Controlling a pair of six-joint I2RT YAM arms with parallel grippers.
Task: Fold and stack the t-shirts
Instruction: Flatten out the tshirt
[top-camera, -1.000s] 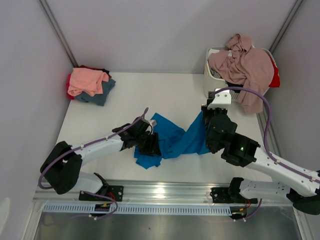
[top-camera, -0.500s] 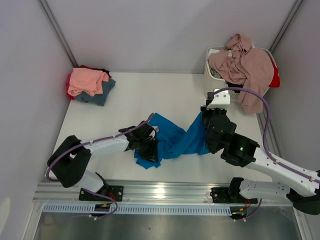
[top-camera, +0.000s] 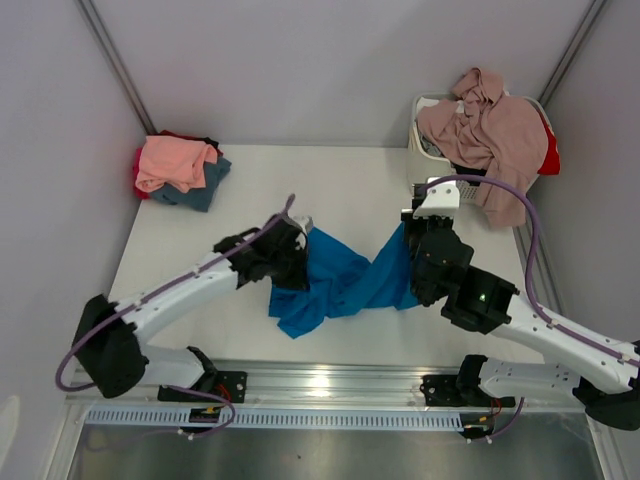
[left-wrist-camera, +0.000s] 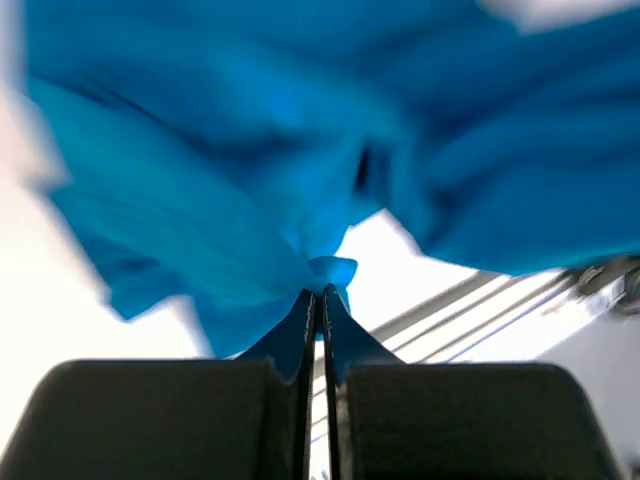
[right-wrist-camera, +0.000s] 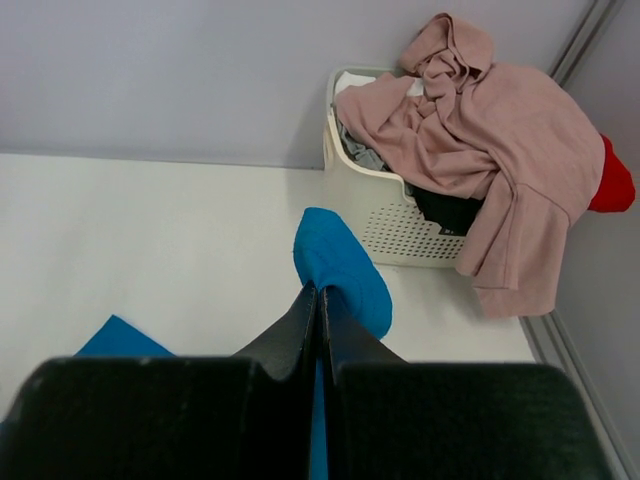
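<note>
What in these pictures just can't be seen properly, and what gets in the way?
Top view: the tips of the left tool and right tool hide under their own black wrists.
Left wrist view: the bright blue shirt is blurred; its shape is unreadable.
Both other views: the basket contents lie mostly under the mauve-pink shirt.
Top view: the slate shirt and others beneath the salmon shirt are mostly covered.
</note>
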